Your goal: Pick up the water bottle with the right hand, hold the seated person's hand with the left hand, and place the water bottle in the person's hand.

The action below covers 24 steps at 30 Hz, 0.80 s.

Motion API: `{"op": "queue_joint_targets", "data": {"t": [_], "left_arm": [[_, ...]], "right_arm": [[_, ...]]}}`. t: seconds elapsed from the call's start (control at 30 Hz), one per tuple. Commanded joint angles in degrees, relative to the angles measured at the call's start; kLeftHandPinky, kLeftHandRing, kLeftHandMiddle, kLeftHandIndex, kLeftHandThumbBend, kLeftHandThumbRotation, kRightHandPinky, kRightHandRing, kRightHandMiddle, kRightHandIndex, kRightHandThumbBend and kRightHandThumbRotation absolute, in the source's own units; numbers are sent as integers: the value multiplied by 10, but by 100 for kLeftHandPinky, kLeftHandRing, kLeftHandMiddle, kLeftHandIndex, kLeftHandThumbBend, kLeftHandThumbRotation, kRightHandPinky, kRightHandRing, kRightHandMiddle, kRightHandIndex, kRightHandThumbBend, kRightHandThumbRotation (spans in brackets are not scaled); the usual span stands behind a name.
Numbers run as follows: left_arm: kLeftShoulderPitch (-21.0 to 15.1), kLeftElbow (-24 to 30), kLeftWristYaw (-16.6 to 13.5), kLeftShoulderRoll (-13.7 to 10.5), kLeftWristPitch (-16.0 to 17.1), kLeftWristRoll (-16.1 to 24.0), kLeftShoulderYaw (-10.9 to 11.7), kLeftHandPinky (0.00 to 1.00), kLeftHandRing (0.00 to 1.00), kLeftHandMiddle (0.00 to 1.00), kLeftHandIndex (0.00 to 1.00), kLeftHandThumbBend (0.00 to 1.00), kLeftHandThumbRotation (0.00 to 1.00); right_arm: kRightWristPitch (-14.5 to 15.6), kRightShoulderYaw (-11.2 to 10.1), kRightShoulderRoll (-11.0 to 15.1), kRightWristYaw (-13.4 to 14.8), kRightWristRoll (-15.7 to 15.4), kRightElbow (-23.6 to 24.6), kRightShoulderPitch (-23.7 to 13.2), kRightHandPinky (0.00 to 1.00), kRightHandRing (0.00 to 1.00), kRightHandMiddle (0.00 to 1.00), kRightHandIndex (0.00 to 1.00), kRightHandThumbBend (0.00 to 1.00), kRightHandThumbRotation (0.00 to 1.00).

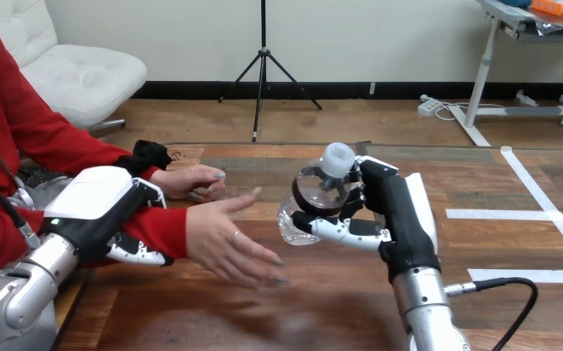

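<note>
My right hand [399,212] is shut on a clear water bottle [309,196] with a white cap [338,158]; the bottle is tilted and lifted off the wooden table [337,307]. The person's hand [227,245] lies open at mid-table with its fingers stretched toward the bottle, a short gap away, lower and to the left. My left hand [96,194] sits on the red-sleeved wrist just behind that open hand, fingers curled over the top and thumb [141,254] underneath.
The person's other hand [191,180] rests on the table behind the open one, next to a black cloth item [149,153]. White tape lines [549,216] mark the table's right part. A black cable [505,289] loops beside my right forearm.
</note>
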State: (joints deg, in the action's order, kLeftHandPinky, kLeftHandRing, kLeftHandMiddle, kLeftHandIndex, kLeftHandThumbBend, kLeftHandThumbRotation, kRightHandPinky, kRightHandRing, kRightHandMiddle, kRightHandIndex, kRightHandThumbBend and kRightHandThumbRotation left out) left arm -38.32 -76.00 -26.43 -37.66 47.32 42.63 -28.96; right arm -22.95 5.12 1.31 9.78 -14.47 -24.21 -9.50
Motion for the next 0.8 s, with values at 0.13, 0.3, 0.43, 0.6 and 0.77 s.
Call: {"op": "queue_joint_targets", "data": {"t": [0.13,0.3,0.43,0.6,0.77], "left_arm": [[-51,61,-43,15,29,1,10,28,35,44,46,72,25],[-52,69,-42,15,39,-2,15,28,36,44,46,72,25],[-54,81,-40,12,45,-3,18,28,36,44,46,72,24],[-56,97,-42,12,43,1,17,29,36,44,46,72,25],[-59,116,-36,12,47,1,18,30,36,44,46,70,25]], "right_arm": [[-28,5,-7,16,-6,-10,-62,33,39,55,53,85,0],[-33,9,-7,20,-9,-21,-66,35,40,54,53,85,0],[-37,11,-8,23,-12,-33,-70,36,40,54,53,85,0],[-41,13,-9,26,-14,-43,-73,36,40,54,53,85,0],[-43,16,-10,27,-15,-50,-74,36,40,54,53,85,0]]}}
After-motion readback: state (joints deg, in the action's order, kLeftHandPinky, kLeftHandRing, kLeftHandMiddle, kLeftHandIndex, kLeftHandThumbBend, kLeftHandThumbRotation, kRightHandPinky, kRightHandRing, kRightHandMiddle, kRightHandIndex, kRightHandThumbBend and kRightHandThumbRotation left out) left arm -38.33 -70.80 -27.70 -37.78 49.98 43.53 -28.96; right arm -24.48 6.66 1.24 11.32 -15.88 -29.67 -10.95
